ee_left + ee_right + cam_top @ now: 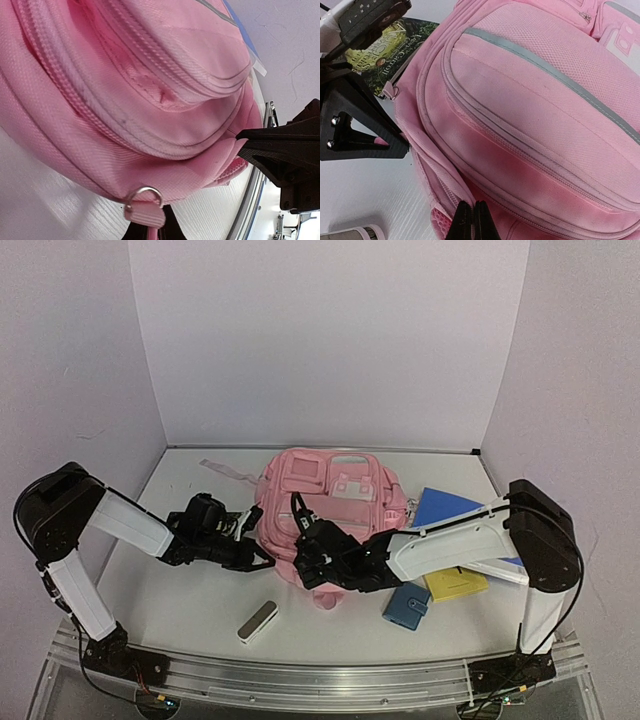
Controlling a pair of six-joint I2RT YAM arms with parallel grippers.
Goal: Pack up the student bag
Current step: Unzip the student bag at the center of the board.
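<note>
We judge packing barely begun: student bag (330, 502) zipped, blue pouch (406, 606) outside at lower right; left gripper (148, 226) pinches its pink tab (145, 215), right gripper (472, 220) closed.

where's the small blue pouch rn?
Top view, right of the student bag: the blue pouch lies beside the yellow notebook, toward the near table edge.

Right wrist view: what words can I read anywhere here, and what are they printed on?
"Carroll": on the cover of the dark green book beside the student bag; the word before it is unclear.
Yellow title on that cover: too blurred and partly covered to read.
Student bag: no writing shows.
</note>
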